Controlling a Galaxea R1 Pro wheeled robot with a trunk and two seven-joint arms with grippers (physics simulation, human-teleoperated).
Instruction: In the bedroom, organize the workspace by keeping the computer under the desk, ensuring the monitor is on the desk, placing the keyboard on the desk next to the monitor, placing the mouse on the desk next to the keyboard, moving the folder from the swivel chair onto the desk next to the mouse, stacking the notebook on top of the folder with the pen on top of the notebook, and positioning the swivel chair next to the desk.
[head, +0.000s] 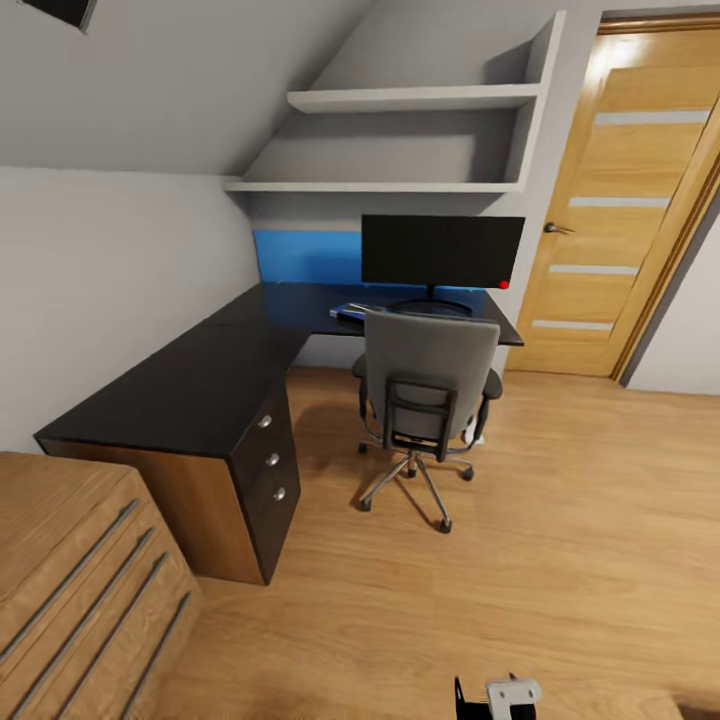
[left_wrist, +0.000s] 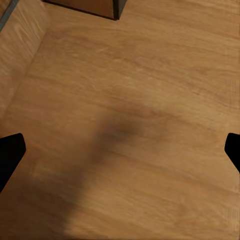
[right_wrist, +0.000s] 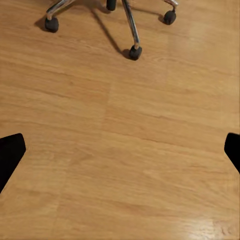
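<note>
**Workspace seen from a distance, both grippers empty over the floor**

The worktop (head: 190, 385) is seen from across the room, an L-shaped black surface set into the corner under the sloped ceiling, with its dark drawer unit (head: 268, 470) facing the open floor. The monitor (head: 442, 250) is already stood on the far wing of the worktop against the blue back panel (head: 305, 257), its red dot at the lower corner, so that requirement can be judged as met. The swivel chair (head: 428, 395) is drawn up to that wing with its back turned to the camera, which hides the seat; whether the folder lies on it cannot be told. A small blue-and-dark shape (head: 350, 311) is glimpsed on the worktop just left of the chair back, too small to be identified. The computer, keyboard, notebook and pen cannot be made out.

The left gripper (left_wrist: 120, 152) is held wide open above bare wooden floor (left_wrist: 150, 100), nothing between its fingers, with a corner of the drawer unit at the frame edge. The right gripper (right_wrist: 120, 152) is likewise spread wide and empty, pointed down at the floor near the chair's chrome base (right_wrist: 131, 27) and casters. Both are judged to be carried low and idle because the robot is well apart from the worktop and an approach is needed before anything can be grasped.
</note>
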